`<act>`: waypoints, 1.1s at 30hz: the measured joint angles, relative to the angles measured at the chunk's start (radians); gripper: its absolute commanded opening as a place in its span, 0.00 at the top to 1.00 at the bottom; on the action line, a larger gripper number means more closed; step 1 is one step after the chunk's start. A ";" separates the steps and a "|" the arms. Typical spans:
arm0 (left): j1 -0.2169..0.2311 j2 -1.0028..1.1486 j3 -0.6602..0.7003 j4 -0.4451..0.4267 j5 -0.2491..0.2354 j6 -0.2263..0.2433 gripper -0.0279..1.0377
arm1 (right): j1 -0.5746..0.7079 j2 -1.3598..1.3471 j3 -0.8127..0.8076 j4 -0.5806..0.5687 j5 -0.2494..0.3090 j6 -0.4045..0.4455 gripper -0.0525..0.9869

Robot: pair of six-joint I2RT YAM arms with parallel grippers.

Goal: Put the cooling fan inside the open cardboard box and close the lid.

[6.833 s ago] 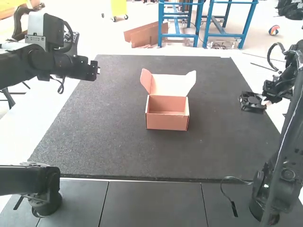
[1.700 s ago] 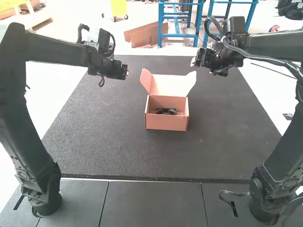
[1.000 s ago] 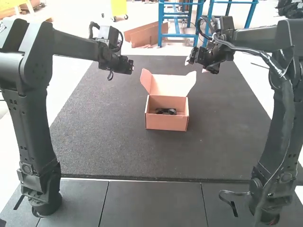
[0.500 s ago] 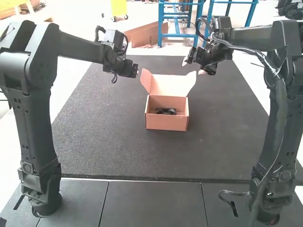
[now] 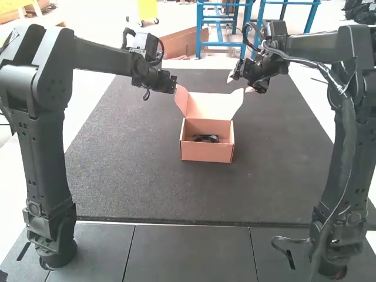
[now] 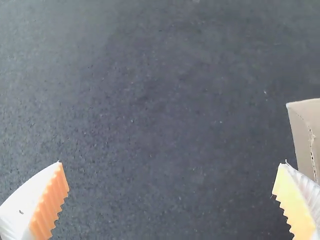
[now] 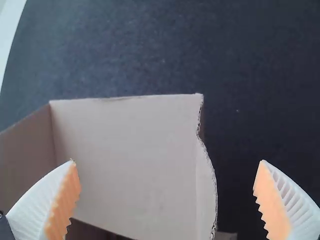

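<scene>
Left gripper (image 5: 170, 87) has moved beside the lid (image 5: 210, 106) of the cardboard box (image 5: 207, 150).

Pinkish-tan cardboard box (image 5: 207, 150), black cooling fan (image 5: 205, 138), dk-grey speckled mat (image 5: 117, 164) (fingers (image 6: 25, 212) white-ribbed w/ orange pads).

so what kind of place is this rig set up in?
Likely a robotics lab test bench: the left arm and right arm stand over a black mat, with a lone cardboard box holding a cooling fan.
</scene>
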 measured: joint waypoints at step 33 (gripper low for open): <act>-0.015 0.000 0.000 -0.035 0.109 -0.043 0.06 | 0.000 0.000 -0.001 -0.013 -0.015 0.002 0.69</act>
